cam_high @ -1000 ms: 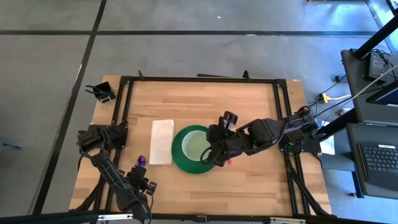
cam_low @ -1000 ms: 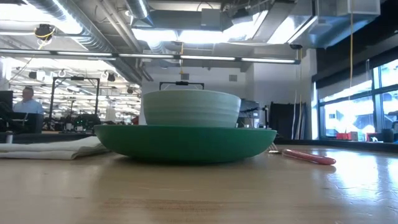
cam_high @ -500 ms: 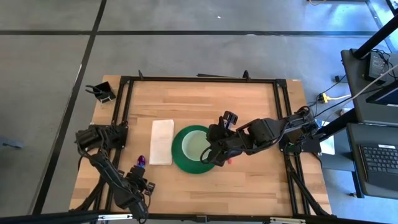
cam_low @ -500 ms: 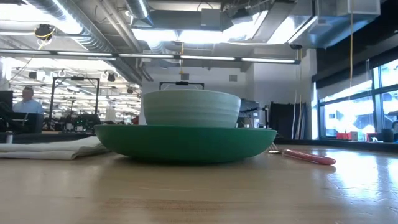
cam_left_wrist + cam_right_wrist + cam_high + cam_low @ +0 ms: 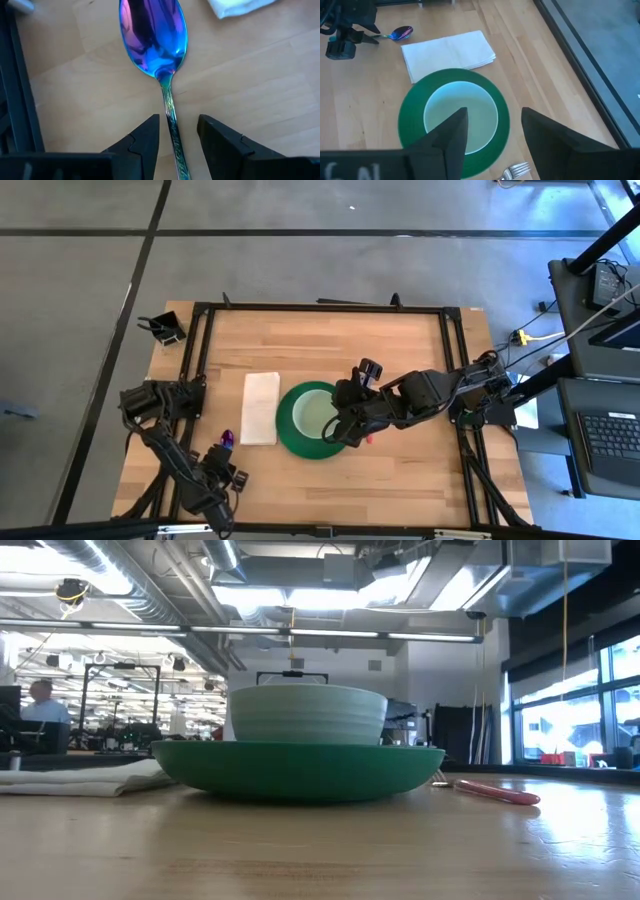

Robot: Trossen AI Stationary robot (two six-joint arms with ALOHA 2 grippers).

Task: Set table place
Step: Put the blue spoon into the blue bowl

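Note:
On the table (image 5: 330, 340) a green plate (image 5: 292, 423) carries a pale bowl (image 5: 460, 117). A folded white napkin (image 5: 260, 408) lies flat to the plate's left. Left of the napkin an iridescent spoon (image 5: 152, 35) rests flat on the wood. My left gripper (image 5: 177, 122) is open at the near end of the spoon, one finger on each side of the handle (image 5: 172, 135), not closed on it. My right gripper (image 5: 493, 115) hangs open above the bowl's right side. A pink-handled fork (image 5: 495, 792) lies right of the plate.
A small black holder (image 5: 165, 328) sits at the table's far left corner. The black rail frame (image 5: 200, 360) runs along the left, far and right sides. Bare wood lies beyond the plate toward the far edge and along the near edge.
My left gripper has come down a little to the spoon's handle. The spoon, napkin, plate and bowl lie where they were.

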